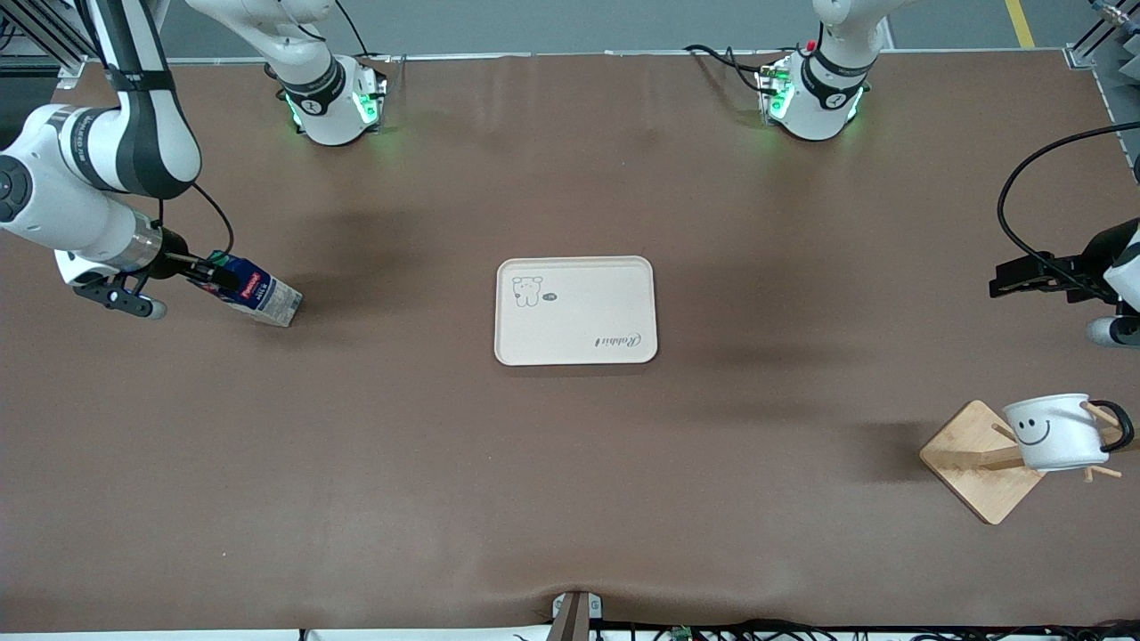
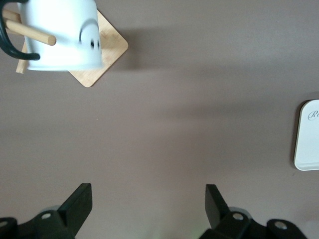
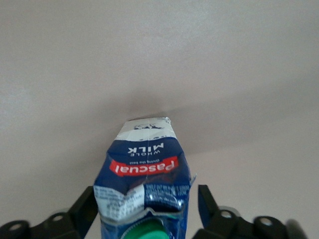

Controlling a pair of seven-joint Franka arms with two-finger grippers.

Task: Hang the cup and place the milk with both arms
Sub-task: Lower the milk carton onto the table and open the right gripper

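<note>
Milk [image 1: 261, 296] stands tilted on the brown table [image 1: 570, 463] toward the right arm's end, its pale base on the surface and its green-capped top leaning toward the right gripper [image 1: 207, 270]. In the right wrist view the carton [image 3: 144, 179] sits between the two black fingers [image 3: 85, 209], which stand slightly apart from its sides, so the gripper looks released rather than clamped on it. The cup [image 1: 1055, 432] hangs by its black handle on a peg of the wooden rack [image 1: 980, 461], near the table's edge at the left arm's end and nearer to the front camera than the tray. The left gripper [image 1: 1024, 276] hovers over bare table, its fingers spread wide and holding nothing; in its wrist view the cup [image 2: 62, 35] and rack [image 2: 102, 59] lie well apart from it. A cream tray [image 1: 575, 311] with a small bear drawing lies flat at the middle of the table, with wide open surface between it and the carton and between it and the rack. The table covering is smooth and brown, with a slight ripple near the front edge.
</note>
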